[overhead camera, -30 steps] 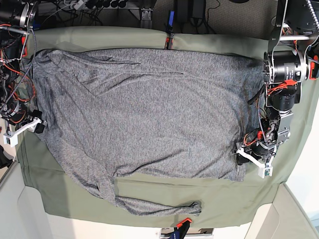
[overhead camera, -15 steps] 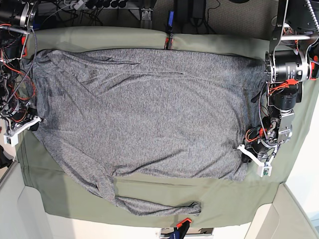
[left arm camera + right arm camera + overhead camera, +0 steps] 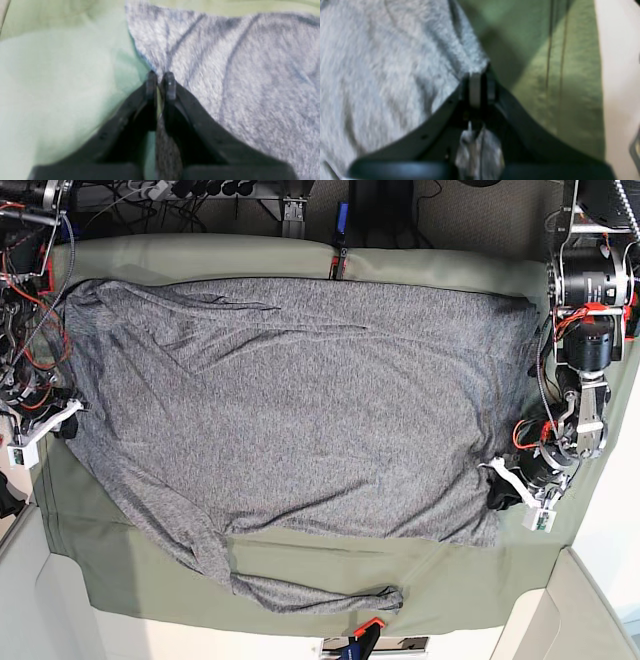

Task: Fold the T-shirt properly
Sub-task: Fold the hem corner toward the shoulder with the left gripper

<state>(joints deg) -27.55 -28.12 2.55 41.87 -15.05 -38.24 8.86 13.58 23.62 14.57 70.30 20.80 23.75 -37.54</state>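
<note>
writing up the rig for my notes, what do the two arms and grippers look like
Both arms carry black cylindrical motor housings with red and black wiring looped outside, clearest on the left arm. The left gripper and right gripper have dark, matte fingers tapering to narrow tips. White plastic brackets sit at each wrist in the base view.

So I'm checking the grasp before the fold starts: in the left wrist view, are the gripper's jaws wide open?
No, the left gripper has its jaws nearly together, pinching the T-shirt at its edge.

Base view evenly lit and sharp, with soft shadows; both wrist views blurred, close foreground out of focus, colours washed pale.
</note>
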